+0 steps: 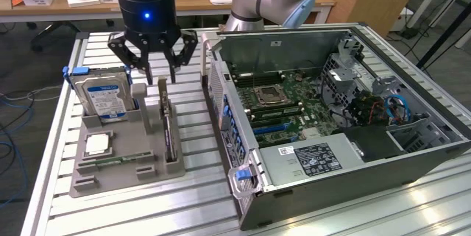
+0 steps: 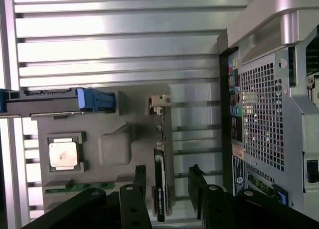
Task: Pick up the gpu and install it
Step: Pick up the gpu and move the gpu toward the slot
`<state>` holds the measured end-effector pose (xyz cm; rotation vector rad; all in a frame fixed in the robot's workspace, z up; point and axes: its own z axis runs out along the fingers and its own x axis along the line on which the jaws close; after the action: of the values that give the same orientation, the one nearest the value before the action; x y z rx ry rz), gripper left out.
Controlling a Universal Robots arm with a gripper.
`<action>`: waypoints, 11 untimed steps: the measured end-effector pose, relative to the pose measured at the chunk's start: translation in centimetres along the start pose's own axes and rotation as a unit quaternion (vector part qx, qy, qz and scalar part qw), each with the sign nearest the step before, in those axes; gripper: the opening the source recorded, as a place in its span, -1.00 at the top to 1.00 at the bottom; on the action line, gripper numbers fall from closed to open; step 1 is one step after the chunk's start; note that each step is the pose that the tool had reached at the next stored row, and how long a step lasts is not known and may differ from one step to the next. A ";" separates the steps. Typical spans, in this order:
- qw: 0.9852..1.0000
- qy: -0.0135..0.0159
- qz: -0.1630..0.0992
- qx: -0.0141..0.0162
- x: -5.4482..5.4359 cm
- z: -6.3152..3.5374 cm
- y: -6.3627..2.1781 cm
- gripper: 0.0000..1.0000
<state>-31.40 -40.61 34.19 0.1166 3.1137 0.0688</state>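
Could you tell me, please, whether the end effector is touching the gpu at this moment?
Apart. In the wrist view the open end effector straddles the gpu, with a clear gap showing on either side of the card.

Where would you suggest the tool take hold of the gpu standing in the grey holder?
Probably its exposed upper edge, from straight above, closing on the two flat faces. The gpu stands on edge in a slot of the grey holder, so only its top is free.

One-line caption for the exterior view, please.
Open tool hovers above the gpu standing on edge in the grey holder, beside the open computer case.
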 end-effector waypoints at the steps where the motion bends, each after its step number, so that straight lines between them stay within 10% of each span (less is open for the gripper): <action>1: 1.000 0.000 0.000 0.000 0.0 0.06 -0.04 0.06; 11: 1.000 0.000 0.000 0.000 -0.1 0.65 -0.41 0.06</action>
<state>-31.29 -41.01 33.52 0.1166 3.1137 0.0687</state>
